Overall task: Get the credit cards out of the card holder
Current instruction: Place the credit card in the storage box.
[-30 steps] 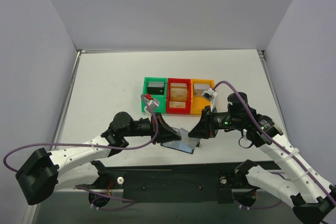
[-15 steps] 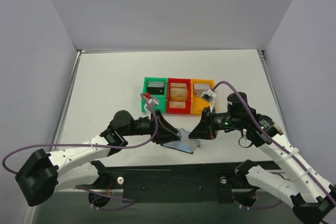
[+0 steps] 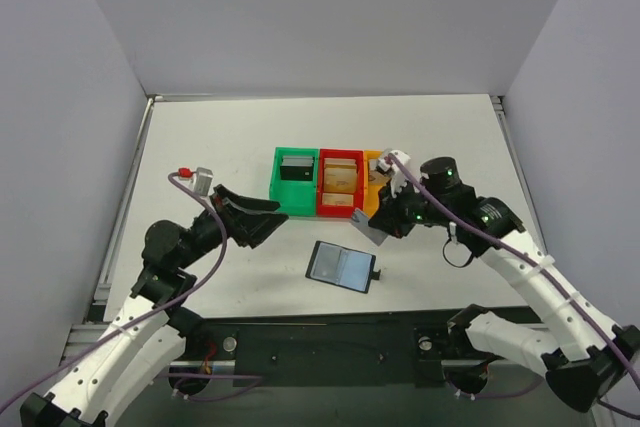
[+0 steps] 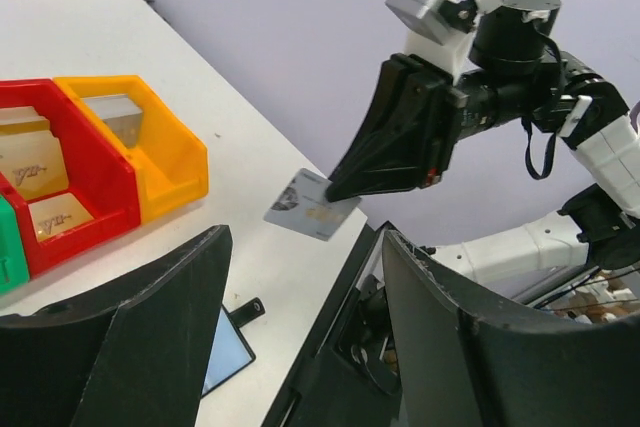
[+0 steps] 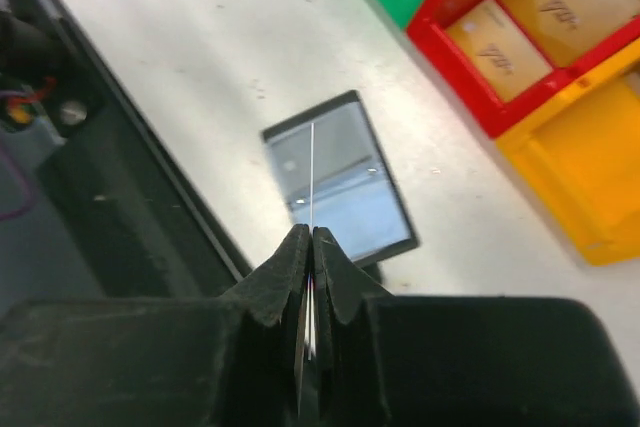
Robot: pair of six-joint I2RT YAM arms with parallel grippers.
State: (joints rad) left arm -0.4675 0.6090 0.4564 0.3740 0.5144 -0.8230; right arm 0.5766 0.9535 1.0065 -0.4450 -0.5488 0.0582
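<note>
Our right fingers (image 5: 283, 272) clench a thin grey plastic card (image 4: 312, 205) by its edge; our left gripper (image 3: 278, 213) gapes empty. We judge the card light, stiff, slippery.

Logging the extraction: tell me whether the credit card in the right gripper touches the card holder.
Apart. Top view shows a gap between the credit card, pinched in the right gripper, and the card holder.
</note>
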